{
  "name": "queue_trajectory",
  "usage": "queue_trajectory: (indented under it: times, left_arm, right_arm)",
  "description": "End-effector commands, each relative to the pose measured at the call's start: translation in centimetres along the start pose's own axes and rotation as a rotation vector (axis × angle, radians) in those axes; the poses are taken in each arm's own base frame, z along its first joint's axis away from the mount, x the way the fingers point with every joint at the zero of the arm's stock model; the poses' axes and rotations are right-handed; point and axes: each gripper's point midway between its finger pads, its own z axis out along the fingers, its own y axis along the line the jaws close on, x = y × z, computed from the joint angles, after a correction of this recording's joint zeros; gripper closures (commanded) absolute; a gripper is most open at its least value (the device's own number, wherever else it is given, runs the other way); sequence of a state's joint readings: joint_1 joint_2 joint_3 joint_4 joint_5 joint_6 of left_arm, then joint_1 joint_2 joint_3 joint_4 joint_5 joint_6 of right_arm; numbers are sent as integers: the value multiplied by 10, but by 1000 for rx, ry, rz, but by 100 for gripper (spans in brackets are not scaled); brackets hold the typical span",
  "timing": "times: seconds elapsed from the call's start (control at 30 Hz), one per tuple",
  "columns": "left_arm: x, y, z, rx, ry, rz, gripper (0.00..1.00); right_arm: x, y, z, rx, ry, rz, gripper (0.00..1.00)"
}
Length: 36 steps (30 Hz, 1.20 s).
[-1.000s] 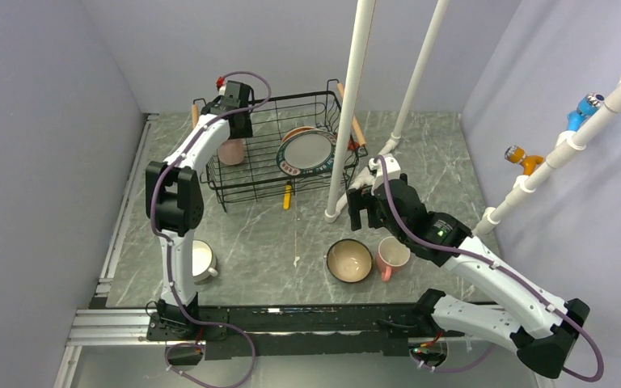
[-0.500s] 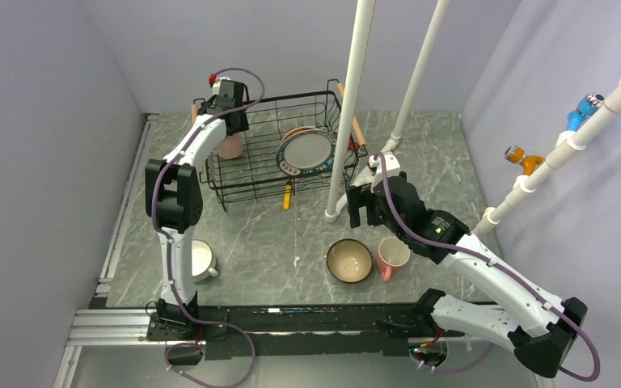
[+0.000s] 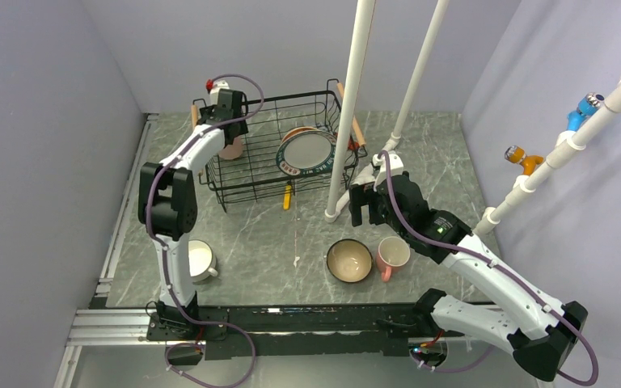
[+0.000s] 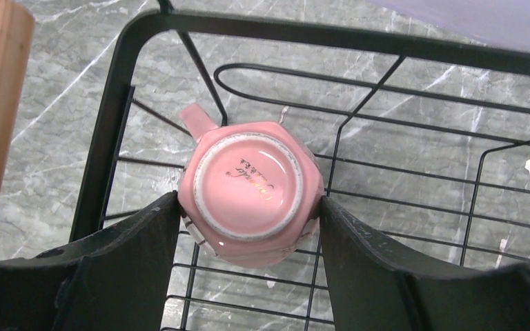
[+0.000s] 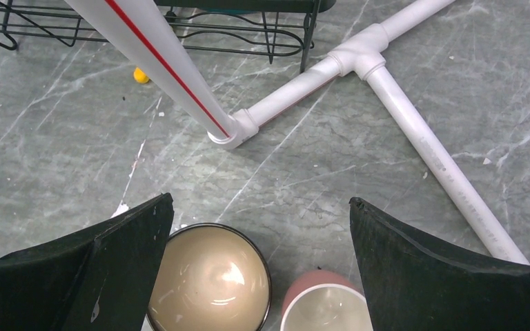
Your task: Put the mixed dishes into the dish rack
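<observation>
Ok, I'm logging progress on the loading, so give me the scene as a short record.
left gripper: closed on upside-down pink mug, inside dish rack
right gripper: open, over table above bowl and second pink mug
also in rack: patterned plate, orange dish behind it
left to load: bowl, second pink mug, white cup

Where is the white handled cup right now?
In the top view, the white handled cup stands on the table's near-left side, just right of the left arm's lower link, well left of the tan-inside bowl.
</observation>
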State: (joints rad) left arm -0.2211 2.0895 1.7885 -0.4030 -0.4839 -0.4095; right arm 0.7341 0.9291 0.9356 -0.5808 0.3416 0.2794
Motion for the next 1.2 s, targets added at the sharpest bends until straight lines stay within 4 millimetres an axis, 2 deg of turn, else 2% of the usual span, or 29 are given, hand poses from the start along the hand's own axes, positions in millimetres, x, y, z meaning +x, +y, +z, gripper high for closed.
queue_trajectory:
  times: [0.0,0.27,0.33,0.63,0.73,0.93,1.17]
  left_arm:
    - [-42,7,-27,33,-171,-84,100]
    - [-56,6,-48,105,-281,-109,100]
    - [-64,6,-54,116,-318,-134,100]
    - [-78,5,-62,149,-378,-161,100]
    - [-77,3,-60,151,-387,-166,100]
    - [-63,2,-41,122,-349,-158,100]
    - [-48,2,-36,132,-340,-132,100]
  right_arm:
    - [-12,2,-3,-23,-55,19,0]
    - [-11,4,-1,-35,-50,27,0]
    - [-12,4,-1,-34,-51,25,0]
    - [-13,5,1,-41,-49,29,0]
    - [-13,5,1,-41,-46,27,0]
    - [-12,4,1,-41,-42,30,0]
    - [-11,3,2,-40,-41,30,0]
